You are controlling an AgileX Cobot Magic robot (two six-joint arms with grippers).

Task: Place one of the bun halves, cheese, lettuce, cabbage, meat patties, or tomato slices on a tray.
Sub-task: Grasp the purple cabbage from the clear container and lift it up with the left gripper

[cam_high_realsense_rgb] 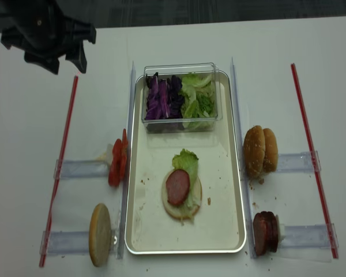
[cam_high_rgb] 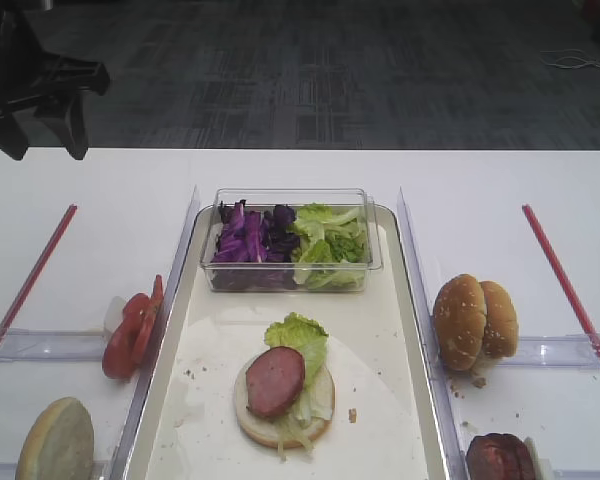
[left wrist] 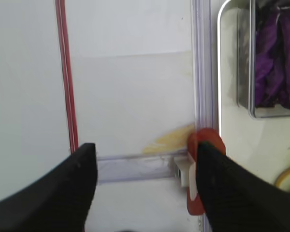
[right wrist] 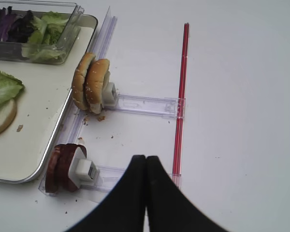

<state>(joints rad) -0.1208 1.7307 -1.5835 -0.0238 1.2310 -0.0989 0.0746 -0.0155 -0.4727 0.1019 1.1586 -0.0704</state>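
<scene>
**Burger station with partly built sandwich on the tray**

Hidden or cut off: left tool (left wrist: 142, 186) seen only as two dark fingers at the frame bottom in the left wrist view, spread wide apart with nothing between them; in both high views only the dark left arm visible at upper left, fingertips hard to make out. Right tool (right wrist: 146, 193) cropped by the lower edge of the right wrist view, fingers pressed together, empty; not seen in either high view. Cheese not clearly identifiable anywhere. Lower edge of the front meat stack cut off in the first high view.

Layout: long silver tray (cam_high_realsense_rgb: 233, 173) with long axis running from the near edge of the worktop (cam_high_realsense_rgb: 334, 46) toward the far edge. Clear plastic box (cam_high_realsense_rgb: 179, 68) across the far end of the tray, long axis crosswise, with purple cabbage (cam_high_realsense_rgb: 160, 103) in its left part and lettuce (cam_high_realsense_rgb: 199, 104) in its right part. Bun half (cam_high_realsense_rgb: 167, 206) lying flat near the tray centre, topped by a lettuce leaf and one meat slice whose long axis points roughly along the tray.

Beside the tray, in clear holders: tomato slices (cam_high_realsense_rgb: 116, 164) upright on edge at left; a single bun half standing on edge at front left; two bun halves upright at right; meat patties (cam_high_realsense_rgb: 265, 232) upright at front right.
</scene>
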